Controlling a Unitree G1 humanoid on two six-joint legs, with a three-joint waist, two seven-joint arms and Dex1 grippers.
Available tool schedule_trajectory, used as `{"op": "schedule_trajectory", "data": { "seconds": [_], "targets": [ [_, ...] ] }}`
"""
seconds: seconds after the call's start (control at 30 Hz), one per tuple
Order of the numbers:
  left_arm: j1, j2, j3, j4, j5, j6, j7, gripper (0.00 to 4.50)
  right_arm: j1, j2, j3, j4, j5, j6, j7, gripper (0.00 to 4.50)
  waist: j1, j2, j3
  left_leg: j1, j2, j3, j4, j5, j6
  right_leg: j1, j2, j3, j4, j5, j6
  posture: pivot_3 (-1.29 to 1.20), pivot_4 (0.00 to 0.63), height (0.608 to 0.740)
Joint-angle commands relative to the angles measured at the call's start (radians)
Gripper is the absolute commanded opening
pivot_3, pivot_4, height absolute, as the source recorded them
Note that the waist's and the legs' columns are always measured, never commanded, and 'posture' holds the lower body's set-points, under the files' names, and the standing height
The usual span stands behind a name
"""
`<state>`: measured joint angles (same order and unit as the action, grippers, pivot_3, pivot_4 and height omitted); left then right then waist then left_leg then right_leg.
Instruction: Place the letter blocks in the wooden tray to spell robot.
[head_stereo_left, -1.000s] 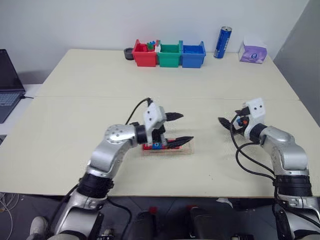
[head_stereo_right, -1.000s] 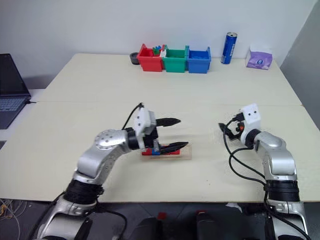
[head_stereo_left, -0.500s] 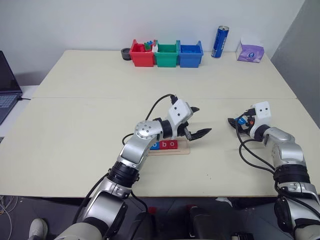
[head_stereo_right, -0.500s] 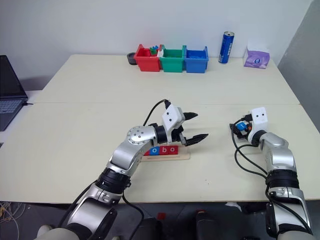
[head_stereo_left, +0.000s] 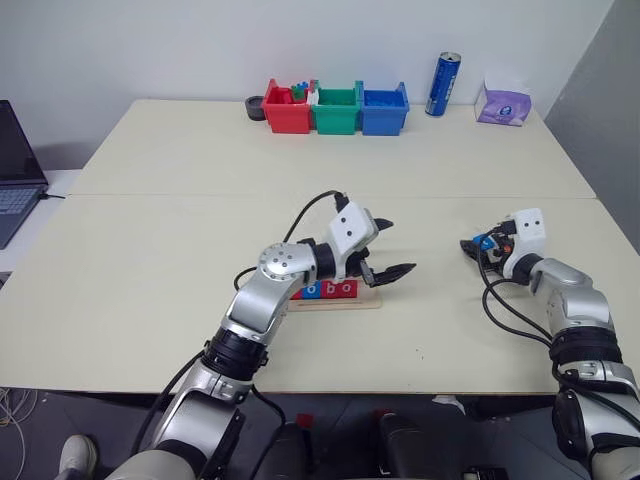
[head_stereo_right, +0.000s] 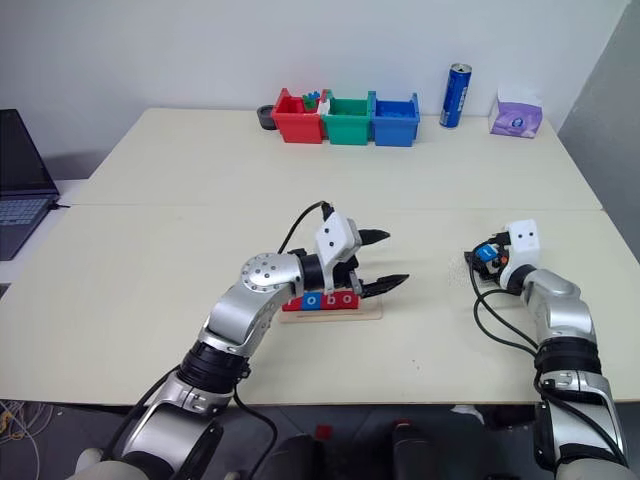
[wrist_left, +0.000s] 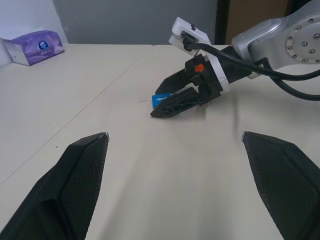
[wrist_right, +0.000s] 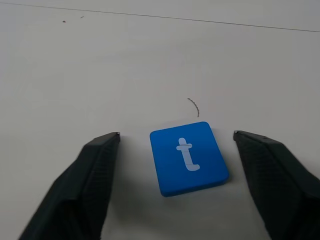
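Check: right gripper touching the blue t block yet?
Apart. The right wrist view shows the blue t block flat on the table, bare table separating it from each finger of the right gripper.

a white "t" on the blue letter block (wrist_right: 188, 158); "o", "b", "o" on the blocks in the wooden tray (head_stereo_left: 372, 299)

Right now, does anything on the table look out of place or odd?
One blue t block lies flat on the table, apart from the wooden tray holding the other letter blocks. It sits between the right gripper's open jaws.
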<state>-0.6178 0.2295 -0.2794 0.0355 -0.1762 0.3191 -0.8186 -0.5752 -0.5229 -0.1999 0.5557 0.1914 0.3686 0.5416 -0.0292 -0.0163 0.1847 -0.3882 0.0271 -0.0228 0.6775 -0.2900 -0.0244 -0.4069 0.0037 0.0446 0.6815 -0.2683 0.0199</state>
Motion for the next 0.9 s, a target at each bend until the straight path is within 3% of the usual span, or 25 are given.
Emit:
{"op": "schedule_trajectory", "data": {
  "seconds": [0.03,0.13,0.33,0.63,0.9],
  "targets": [
    [-0.006,-0.003,0.011,-0.049,-0.017,-0.007,-0.005,4.50,0.015,-0.011,-0.025,-0.055,0.024,0.017,-0.006,2.43,0.000,0.000,0.000,0.000,0.000,0.000,0.000,0.000,0.000,0.000,0.000,0.000,0.000,0.000,0.000,0.00,0.150,0.740],
    [-0.006,0.002,0.015,-0.051,-0.023,-0.007,-0.009,4.50,0.054,-0.009,-0.030,-0.115,0.030,0.040,-0.011,1.44,0.000,0.000,0.000,0.000,0.000,0.000,0.000,0.000,0.000,0.000,0.000,0.000,0.000,0.000,0.000,0.00,0.150,0.740],
    [0.023,0.049,0.021,-0.104,-0.042,0.005,-0.042,4.50,0.151,0.042,-0.009,-0.346,0.029,0.151,-0.108,1.45,-0.001,0.000,0.000,0.000,0.000,-0.001,0.000,0.000,0.000,0.000,0.000,0.000,0.000,0.000,0.000,0.00,0.150,0.740],
    [0.206,0.270,0.084,-0.365,-0.189,0.083,-0.187,4.50,0.366,0.294,0.094,-1.081,0.047,0.723,-0.420,1.45,-0.001,0.003,-0.002,-0.001,0.004,-0.006,-0.001,0.001,-0.001,-0.001,0.001,0.001,0.001,-0.001,-0.001,0.00,0.150,0.740],
    [0.212,0.291,0.094,-0.364,-0.194,0.091,-0.161,4.50,0.442,0.433,0.196,-1.303,-0.004,0.983,-0.567,1.45,0.003,0.003,-0.002,-0.001,0.000,-0.003,0.000,0.001,-0.001,0.000,-0.003,0.000,-0.001,-0.001,0.002,0.00,0.150,0.740]
  ]
}}
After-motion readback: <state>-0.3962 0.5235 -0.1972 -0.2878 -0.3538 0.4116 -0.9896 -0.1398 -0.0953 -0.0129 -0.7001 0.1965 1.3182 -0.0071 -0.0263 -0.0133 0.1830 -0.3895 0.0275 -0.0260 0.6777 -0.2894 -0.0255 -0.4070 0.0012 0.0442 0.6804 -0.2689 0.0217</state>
